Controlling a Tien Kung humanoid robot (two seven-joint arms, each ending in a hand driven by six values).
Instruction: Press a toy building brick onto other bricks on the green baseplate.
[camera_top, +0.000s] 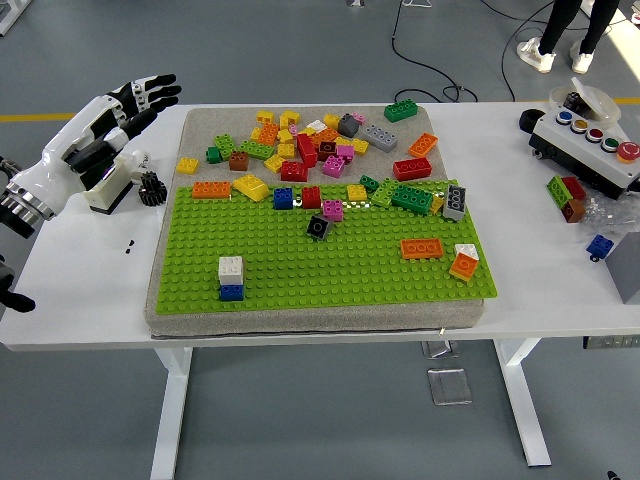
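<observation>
The green baseplate (330, 265) lies on a grey pad in the middle of the table. A white brick sits pressed on a blue brick (231, 279) near its front left. An orange brick (422, 248), a black brick (318, 228) and other bricks lie on the plate. A pile of loose bricks (320, 140) covers the pad behind the plate. My left hand (130, 105) is open and empty, fingers spread, above the table's left side, well left of the plate. The right hand is out of view.
A white block and a black gear (150, 187) lie under my left hand. A control box with coloured buttons (590, 145) stands at the right, with loose bricks (568, 195) beside it. A person's legs (565, 30) stand beyond the table.
</observation>
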